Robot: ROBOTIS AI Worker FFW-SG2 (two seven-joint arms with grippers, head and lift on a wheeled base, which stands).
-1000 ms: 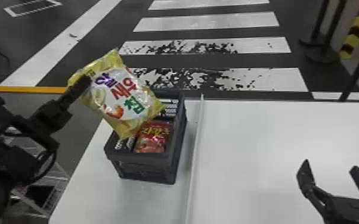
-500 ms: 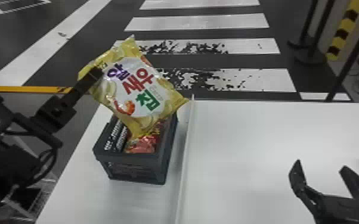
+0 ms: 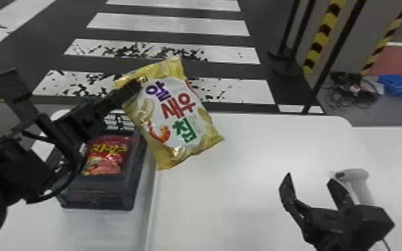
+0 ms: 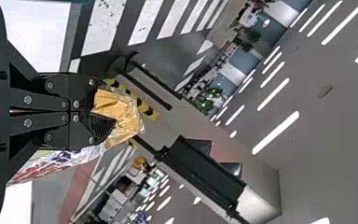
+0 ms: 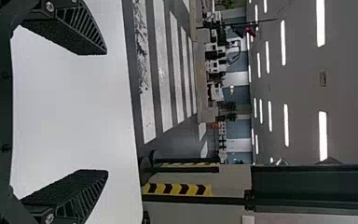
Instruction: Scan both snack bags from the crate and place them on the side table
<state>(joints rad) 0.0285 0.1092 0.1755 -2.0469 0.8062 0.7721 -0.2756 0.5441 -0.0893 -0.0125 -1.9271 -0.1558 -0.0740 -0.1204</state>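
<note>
Snack bag [image 3: 177, 110], yellow, glossy crinkled film, pillow-shaped

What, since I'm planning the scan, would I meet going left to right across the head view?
Red snack bag in the crate → yellow snack bag, held up → pale scanner → blue bundle on the floor.

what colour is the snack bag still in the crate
The snack bag in the crate is mostly red, with yellow lettering; it shows best in the head view.
</note>
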